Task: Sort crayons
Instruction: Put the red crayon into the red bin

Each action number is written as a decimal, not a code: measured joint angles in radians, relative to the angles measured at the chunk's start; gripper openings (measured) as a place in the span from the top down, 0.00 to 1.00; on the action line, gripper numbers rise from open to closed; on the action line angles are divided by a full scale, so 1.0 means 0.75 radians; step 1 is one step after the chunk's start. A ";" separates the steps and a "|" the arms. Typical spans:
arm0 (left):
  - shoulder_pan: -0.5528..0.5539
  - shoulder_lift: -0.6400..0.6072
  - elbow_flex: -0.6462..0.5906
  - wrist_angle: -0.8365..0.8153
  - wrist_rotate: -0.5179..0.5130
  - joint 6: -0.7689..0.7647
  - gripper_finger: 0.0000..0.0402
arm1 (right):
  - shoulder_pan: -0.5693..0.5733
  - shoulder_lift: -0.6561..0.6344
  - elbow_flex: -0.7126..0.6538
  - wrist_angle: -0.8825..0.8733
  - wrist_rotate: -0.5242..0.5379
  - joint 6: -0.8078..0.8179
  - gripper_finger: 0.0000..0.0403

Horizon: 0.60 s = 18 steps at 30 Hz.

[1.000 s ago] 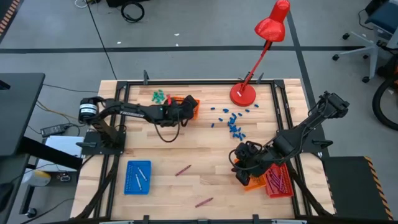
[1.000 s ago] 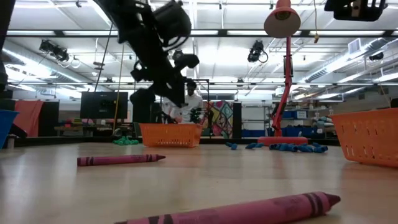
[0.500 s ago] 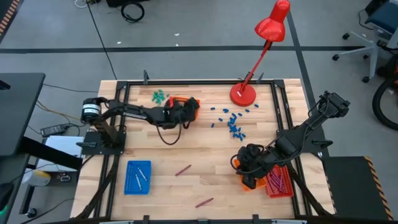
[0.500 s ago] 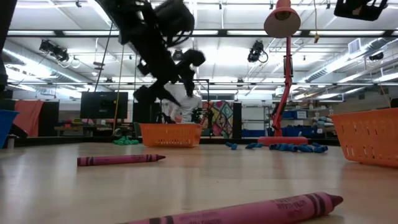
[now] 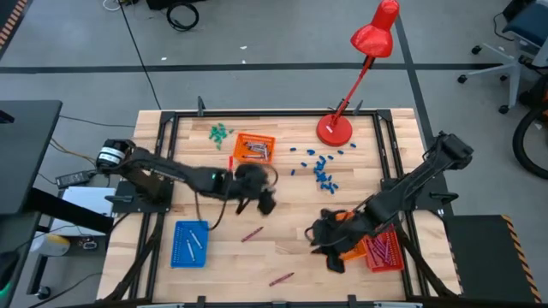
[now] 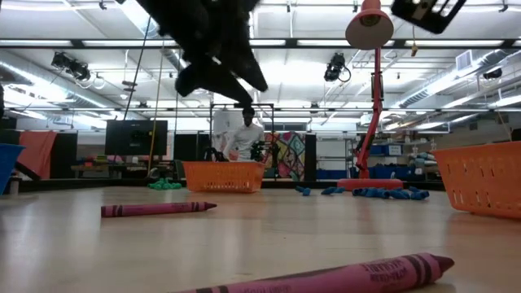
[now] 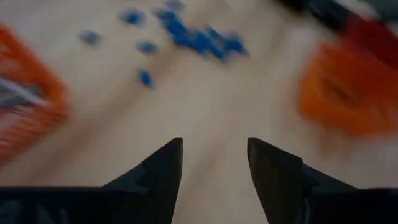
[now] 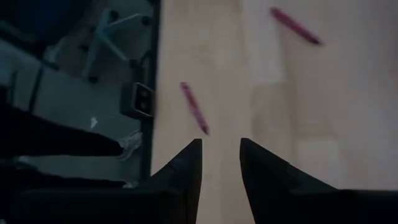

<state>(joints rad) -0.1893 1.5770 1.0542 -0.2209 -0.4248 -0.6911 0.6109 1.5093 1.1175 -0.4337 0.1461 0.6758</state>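
Two magenta crayons [image 5: 252, 233] [image 5: 281, 278] lie flat on the bare wood toward the near edge. The right wrist view shows both crayons [image 8: 194, 107] [image 8: 295, 26]. More crayons lie in the far orange tray [image 5: 254, 147], the blue tray [image 5: 190, 242] and the red tray [image 5: 384, 250]. My left gripper [image 5: 264, 204] [image 7: 213, 142] hangs open over the table's middle, clear of everything. My right gripper [image 5: 320, 248] [image 8: 221, 142] stands open just left of the right-hand orange tray [image 5: 349, 246], with nothing between its fingers.
A red desk lamp stands on its base [image 5: 334, 130] at the far right. Small blue pieces [image 5: 321, 171] are scattered near it, and green pieces [image 5: 221, 132] sit at the far left. Bare wood lies between the two loose crayons and the trays.
My left gripper has swung away from the far orange tray toward the table's middle and near side, rolling its wrist, and the tray now shows uncovered. My right gripper has shifted a little toward the table's left and near edge, away from the right-hand orange tray.
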 joint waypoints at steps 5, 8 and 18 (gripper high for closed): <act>-0.187 -0.002 0.000 -0.091 0.105 0.009 0.52 | 0.001 0.184 0.000 0.305 -0.117 -0.161 0.72; -0.296 -0.001 0.000 -0.169 0.108 -0.045 0.52 | 0.005 0.280 0.001 0.435 -0.148 -0.241 0.72; -0.526 0.000 0.000 -0.475 0.110 -0.216 0.52 | 0.012 0.556 0.095 0.562 -0.162 -0.380 0.71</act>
<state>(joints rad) -0.5837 1.5772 1.0542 -0.5772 -0.3420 -0.8528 0.6198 1.9265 1.1886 -0.0124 0.0250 0.3908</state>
